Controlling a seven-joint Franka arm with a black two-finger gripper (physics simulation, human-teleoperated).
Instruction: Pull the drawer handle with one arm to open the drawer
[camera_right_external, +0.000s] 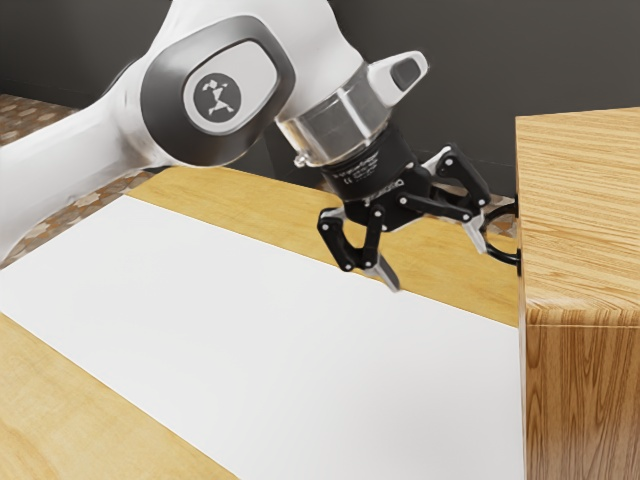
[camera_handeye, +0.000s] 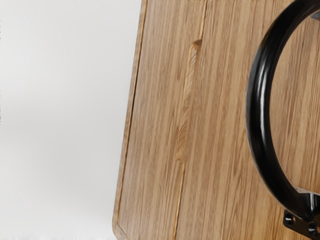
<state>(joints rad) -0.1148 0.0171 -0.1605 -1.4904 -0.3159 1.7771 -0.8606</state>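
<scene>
The gripper (camera_right_external: 432, 255) has its fingers spread wide and holds nothing, while the black drawer handle (camera_right_external: 503, 247) on the cabinet (camera_right_external: 580, 210) lies just outside its forward finger, not between them.

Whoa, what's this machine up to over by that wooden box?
A white robot arm is reaching toward a wooden cabinet, aiming for the black drawer handle on its front. Its black gripper is open, close beside the handle, with nothing clamped yet. No drawer sticks out from the cabinet at this point.
</scene>
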